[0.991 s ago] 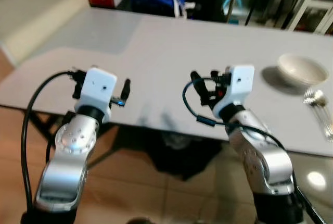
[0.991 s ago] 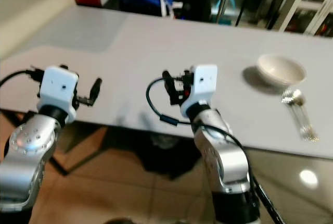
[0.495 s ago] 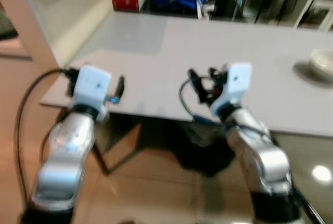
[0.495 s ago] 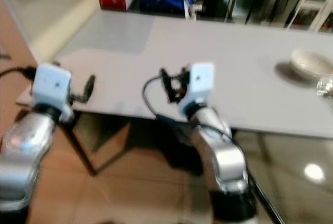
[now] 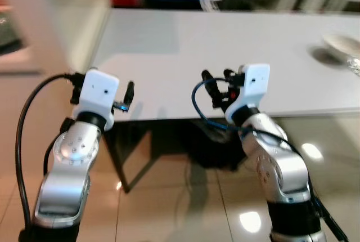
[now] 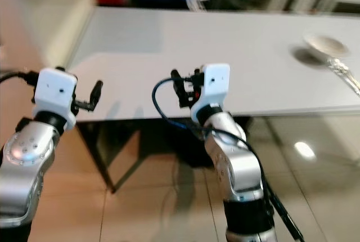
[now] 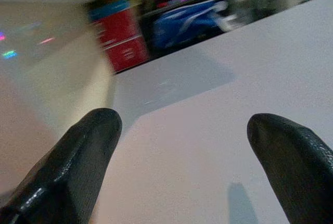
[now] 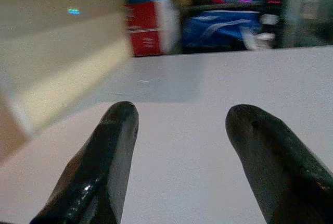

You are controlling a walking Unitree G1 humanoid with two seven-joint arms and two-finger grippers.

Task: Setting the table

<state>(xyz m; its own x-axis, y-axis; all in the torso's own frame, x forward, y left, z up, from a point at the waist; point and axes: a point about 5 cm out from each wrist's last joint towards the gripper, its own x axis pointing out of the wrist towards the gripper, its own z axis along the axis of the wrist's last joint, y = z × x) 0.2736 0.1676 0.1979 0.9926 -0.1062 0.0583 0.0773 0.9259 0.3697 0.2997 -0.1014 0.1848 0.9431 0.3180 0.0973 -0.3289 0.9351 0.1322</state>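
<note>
A long pale grey table [image 5: 225,56] stretches across in front of me. On its far right end sits a white bowl [image 6: 325,44], and some silver cutlery [image 6: 344,74] lies just beside it. My left gripper [image 5: 128,93] hovers at the table's near left corner, open and holding nothing. My right gripper [image 5: 212,89] hangs at the near edge around the middle, also open and empty. In the wrist views, the left fingers [image 7: 83,156] and the right fingers [image 8: 112,151] stand wide apart over bare tabletop.
Behind the table stand a red box [image 8: 151,28] and a blue bag [image 8: 223,28]. A cream wall or cabinet [image 5: 50,28] runs along the left. Dark table legs [image 5: 126,166] stand over glossy tiled floor [image 5: 185,208] below my arms.
The whole picture has shifted and the table's near edge now sits higher, so the camera moved. Bowl and cutlery lie further right in view. Both arms have shifted and turned a little.
</note>
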